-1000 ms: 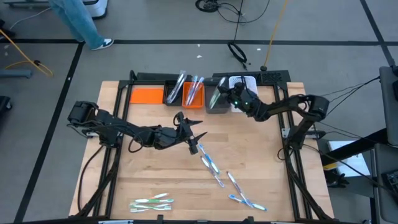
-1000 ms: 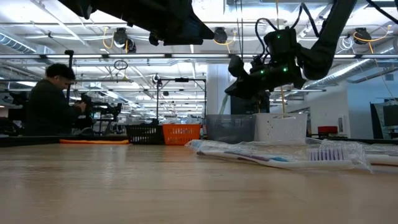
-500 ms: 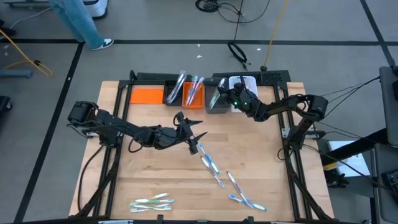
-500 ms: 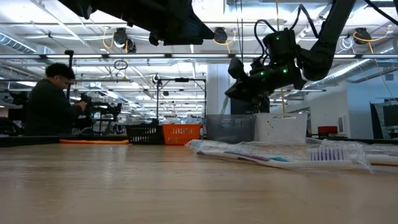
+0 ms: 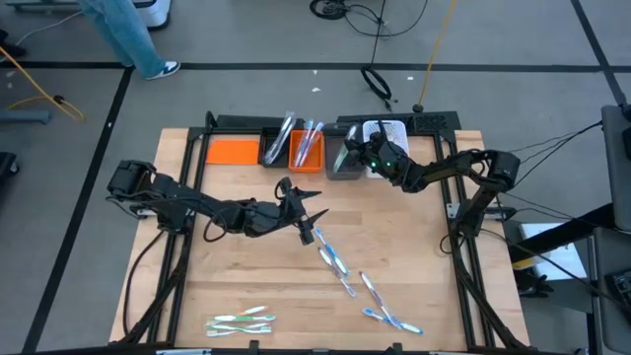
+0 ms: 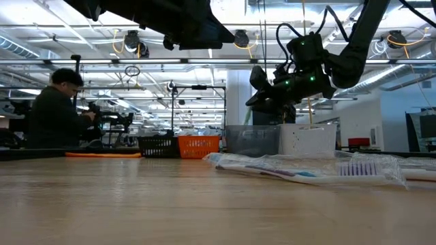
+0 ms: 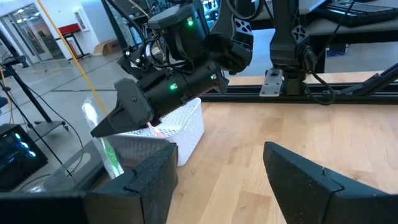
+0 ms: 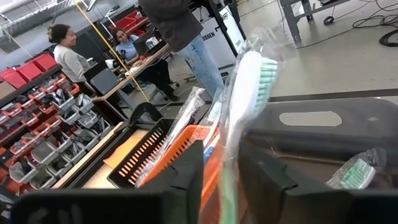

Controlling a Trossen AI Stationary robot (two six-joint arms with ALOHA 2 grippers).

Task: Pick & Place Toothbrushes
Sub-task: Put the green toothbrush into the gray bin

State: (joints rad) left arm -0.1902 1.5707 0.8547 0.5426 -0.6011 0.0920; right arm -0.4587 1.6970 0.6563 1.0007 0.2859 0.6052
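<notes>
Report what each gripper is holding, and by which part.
Left gripper: open, holding nothing. Right gripper: a wrapped green toothbrush stands in it by its handle, above the grey bin; whether it is clamped cannot be told.

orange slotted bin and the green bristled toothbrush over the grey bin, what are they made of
Orange slotted bin: looks like moulded plastic, with an even matte colour and regular slots. Green bristled toothbrush: pale plastic handle, seemingly inside a clear film wrapper, judging by the glossy crinkles around it.
</notes>
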